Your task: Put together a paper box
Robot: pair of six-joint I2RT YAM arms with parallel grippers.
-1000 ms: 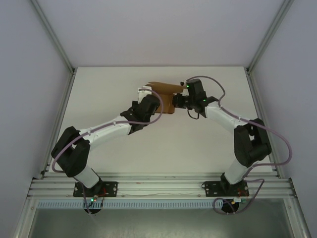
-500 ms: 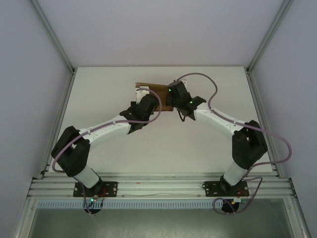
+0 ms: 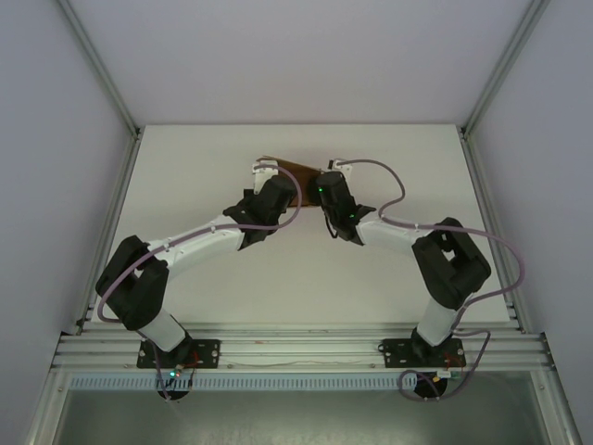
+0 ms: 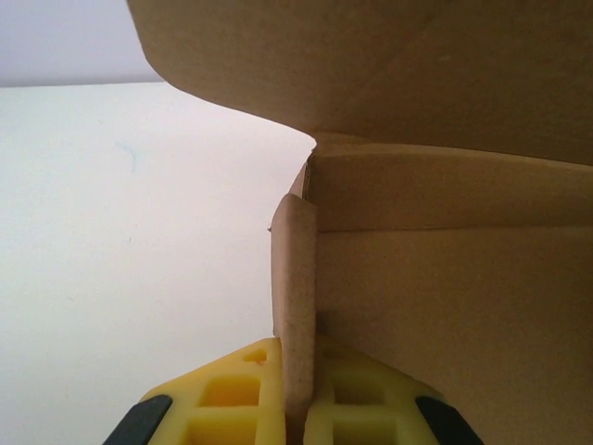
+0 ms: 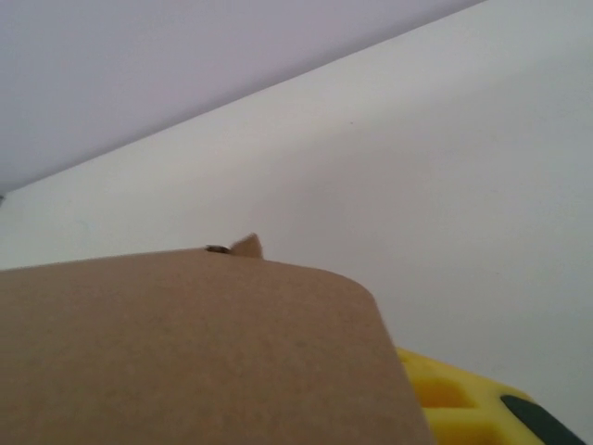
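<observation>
The paper box point(image 3: 298, 172) is brown cardboard, held up near the table's far middle between my two grippers, mostly hidden under them from above. My left gripper point(image 3: 268, 178) is shut on an upright flap edge point(image 4: 297, 278) of the box point(image 4: 445, 287), with both yellow fingers point(image 4: 232, 394) pressed against it. My right gripper point(image 3: 322, 182) sits against the box's right side. In the right wrist view a cardboard panel point(image 5: 185, 352) with a rounded corner covers the jaws, and one yellow finger point(image 5: 459, 399) shows beside it, so its opening is unclear.
The white table point(image 3: 204, 158) stretches around the box, with grey walls on the left, right and back. The aluminium rail point(image 3: 296, 350) with both arm bases runs along the near edge.
My right gripper has turned almost in place at the box and its elbow has folded inward. Less of the box shows from above. The left arm has barely moved.
</observation>
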